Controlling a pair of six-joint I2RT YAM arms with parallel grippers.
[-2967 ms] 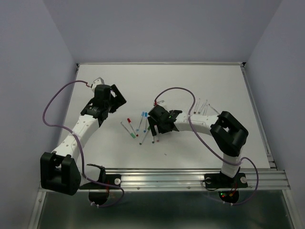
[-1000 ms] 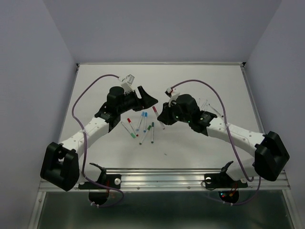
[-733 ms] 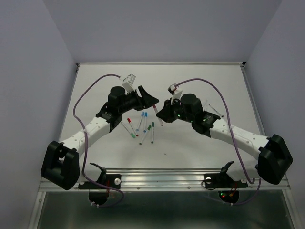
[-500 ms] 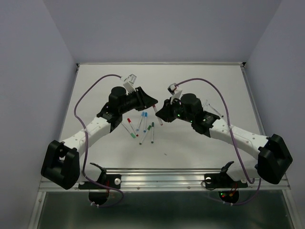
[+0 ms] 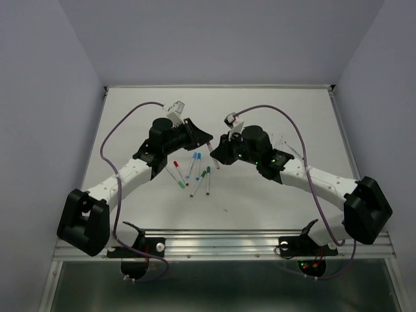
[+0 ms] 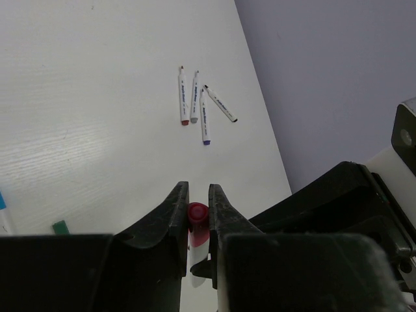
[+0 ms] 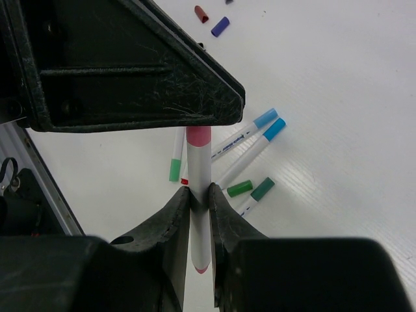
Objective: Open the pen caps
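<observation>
- Two grippers are seen tip to tip above the middle of the flat white worktop (image 5: 273,117), with one pen shared between them and held off the surface.
- The left gripper (image 6: 197,195) is clenched on the small pink-red plastic pen cap (image 6: 197,213), which is pinched between its black fingers (image 6: 170,211).
- The right gripper (image 7: 199,195) is clamped on the thin white pen barrel (image 7: 198,170) of the same pen, just below the cap.
- The cap is seated on the barrel.
- Several capped white pens with blue and green caps (image 7: 265,118) are scattered in a loose cluster on the worktop beneath the grippers.
- A loose dark red cap (image 7: 202,13) and a loose purple cap (image 7: 220,26) are seen lying near each other.
- Four uncapped white pens (image 6: 195,104) are grouped near the worktop's right edge.
</observation>
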